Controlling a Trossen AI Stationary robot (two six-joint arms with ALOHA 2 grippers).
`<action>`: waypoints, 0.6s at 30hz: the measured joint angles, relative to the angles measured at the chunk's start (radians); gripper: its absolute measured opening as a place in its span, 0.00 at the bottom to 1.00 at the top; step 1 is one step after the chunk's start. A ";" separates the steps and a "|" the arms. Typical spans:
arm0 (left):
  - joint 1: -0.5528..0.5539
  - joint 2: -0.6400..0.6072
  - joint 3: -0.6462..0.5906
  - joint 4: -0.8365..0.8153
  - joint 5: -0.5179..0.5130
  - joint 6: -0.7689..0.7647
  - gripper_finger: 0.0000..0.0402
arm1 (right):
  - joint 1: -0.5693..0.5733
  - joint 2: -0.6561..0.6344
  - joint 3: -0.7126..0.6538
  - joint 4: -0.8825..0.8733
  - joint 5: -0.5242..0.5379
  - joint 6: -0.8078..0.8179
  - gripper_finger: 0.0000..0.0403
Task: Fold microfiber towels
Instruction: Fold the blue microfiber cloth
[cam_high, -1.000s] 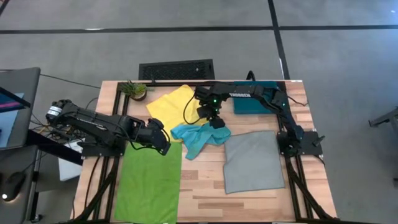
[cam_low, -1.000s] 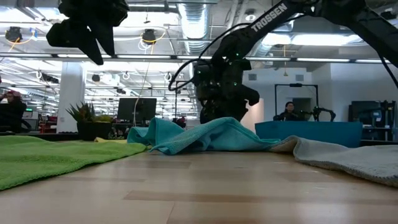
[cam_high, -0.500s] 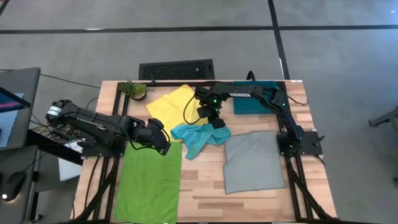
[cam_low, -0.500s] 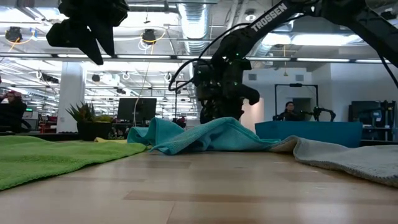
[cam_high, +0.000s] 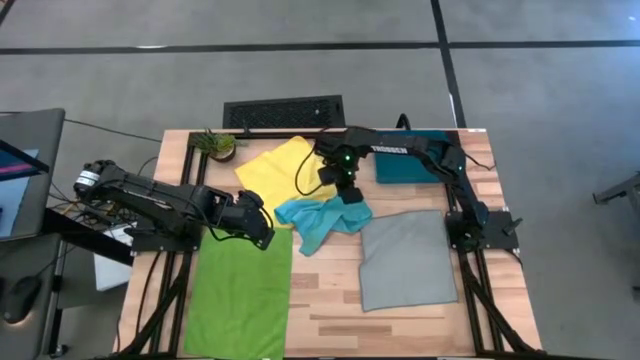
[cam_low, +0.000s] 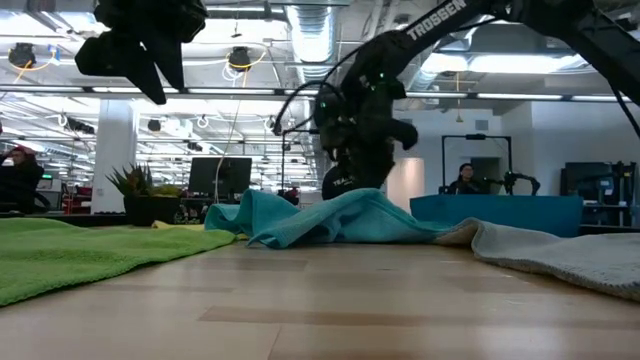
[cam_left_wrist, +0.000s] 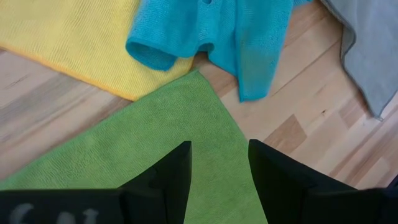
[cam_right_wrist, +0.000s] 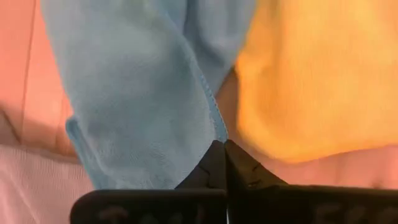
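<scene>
Turquoise towel (cam_high: 320, 219) | pinched by closed right gripper (cam_right_wrist: 224, 147) | left gripper (cam_left_wrist: 219, 163) open, empty | wooden table (cam_high: 390, 325)

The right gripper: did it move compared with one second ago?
Yes. In the low view the right gripper has risen slightly, pinching the turquoise towel; its fingers, open before, are now shut.

**Wooden table and what lies on it**

A pale butcher-block wooden table (cam_high: 330, 310) carries four soft microfiber cloths. A lime green rectangular towel (cam_high: 240, 290) lies flat at the near left. A grey towel (cam_high: 405, 260) lies flat at the near right. A crumpled light turquoise-blue towel (cam_high: 318, 220) sits in the middle, overlapping a yellow towel (cam_high: 272, 168) behind it. A small potted plant (cam_high: 216, 145) stands at the far left corner; a rigid dark teal-blue bin (cam_high: 405, 168) at the far right.
</scene>
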 joint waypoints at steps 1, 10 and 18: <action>0.000 0.000 0.000 0.000 0.000 0.003 0.38 | 0.000 -0.009 0.008 -0.019 0.013 0.014 0.01; 0.005 0.001 -0.020 0.074 -0.082 0.169 0.38 | -0.014 -0.113 0.053 0.004 0.072 0.131 0.01; 0.011 0.001 -0.091 0.257 -0.107 0.382 0.38 | -0.004 -0.244 0.056 0.014 0.076 0.182 0.00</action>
